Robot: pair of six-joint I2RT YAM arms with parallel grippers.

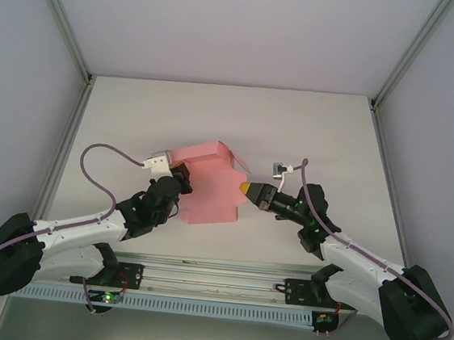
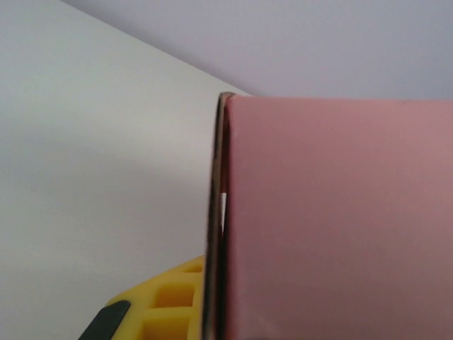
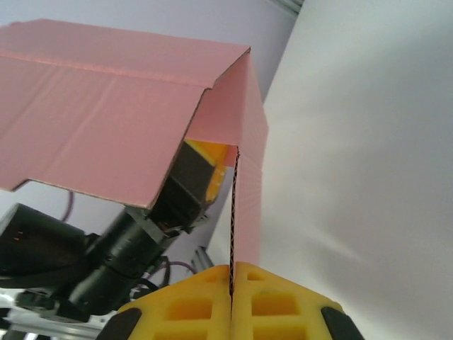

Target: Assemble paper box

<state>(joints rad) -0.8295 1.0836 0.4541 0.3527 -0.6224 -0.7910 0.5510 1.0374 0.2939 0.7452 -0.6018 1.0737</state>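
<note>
Left gripper (image 1: 184, 178): sits at the left side of the paper box (image 1: 210, 180). In the left wrist view a thin wall of the pink card (image 2: 340, 219) runs down edge-on into the jaws, with one yellow finger (image 2: 173, 304) just to its left and touching it. The other finger is hidden behind the card. Jaws together, clamped on that wall.

Paper box: partly folded pink card, held between the two sets of jaws, above the middle of the white surface (image 1: 296, 129). One broad panel (image 3: 106, 106) spreads flat, and a narrower flap is bent off it at a crease. Cannot tell whether its underside touches the surface.

Right gripper (image 1: 245, 190): at the box's right side, facing the left one across it. In the right wrist view the two yellow fingers (image 3: 191, 308) meet at the centre (image 3: 232, 283), with the flap's cut edge pinched between them and rising straight out. Jaws together, clamped on the card. The left gripper (image 3: 198, 177) shows beyond the flap, under the broad panel.
</note>
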